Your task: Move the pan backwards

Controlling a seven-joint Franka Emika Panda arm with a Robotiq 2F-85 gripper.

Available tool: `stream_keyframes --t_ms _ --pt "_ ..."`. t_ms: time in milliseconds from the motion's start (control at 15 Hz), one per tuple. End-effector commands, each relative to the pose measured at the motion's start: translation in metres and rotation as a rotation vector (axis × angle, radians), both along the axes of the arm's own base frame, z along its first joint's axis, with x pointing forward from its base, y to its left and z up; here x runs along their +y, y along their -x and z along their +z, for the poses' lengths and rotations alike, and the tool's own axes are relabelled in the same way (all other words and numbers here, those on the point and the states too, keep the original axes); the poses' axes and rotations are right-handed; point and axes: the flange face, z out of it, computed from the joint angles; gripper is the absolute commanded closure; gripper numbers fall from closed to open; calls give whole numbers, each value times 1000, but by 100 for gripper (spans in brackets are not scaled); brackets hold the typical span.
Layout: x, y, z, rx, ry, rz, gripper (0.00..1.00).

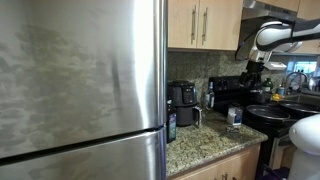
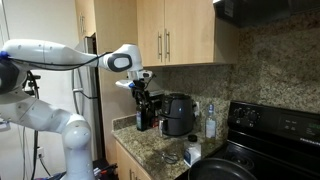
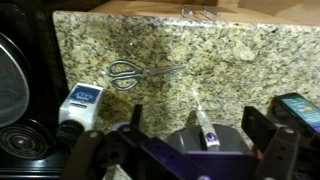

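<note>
The pan [image 1: 268,114] is wide, round and black and sits on the black stove; it also shows at the bottom of an exterior view [image 2: 228,166]. In the wrist view only a curved part of the pan [image 3: 8,85] shows at the left edge. My gripper [image 3: 198,125] is open and empty, high above the granite counter. In both exterior views the gripper [image 1: 252,66] [image 2: 140,86] hangs in the air, above the counter appliances and apart from the pan.
A black coffee maker [image 2: 146,112] and a larger black appliance [image 2: 178,115] stand by the backsplash. Scissors [image 3: 140,72] and a small white container with a blue label [image 3: 78,104] lie on the counter. A steel fridge [image 1: 80,90] fills the left. Wooden cabinets [image 2: 175,35] hang above.
</note>
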Motion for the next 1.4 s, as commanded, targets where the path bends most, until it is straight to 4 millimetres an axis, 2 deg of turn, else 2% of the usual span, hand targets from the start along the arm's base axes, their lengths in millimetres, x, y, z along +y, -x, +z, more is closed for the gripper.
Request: stream_keyframes --t_ms 0,267,333,400,467,800,1000,1267,1333 --pt "-60 5 -16 31 126 -154 0" --pt "-140 28 -21 58 247 -360 0" --pt "-152 31 -22 61 240 -420 0" --pt "-155 33 -22 49 224 -441 0" --pt "-147 35 -20 43 188 -426 0" --pt "-148 37 -24 63 229 -380 0" --pt "-180 37 -27 132 261 -306 0" --pt "-241 44 -30 182 352 -236 0" --pt "-249 40 -34 186 361 -253 0"
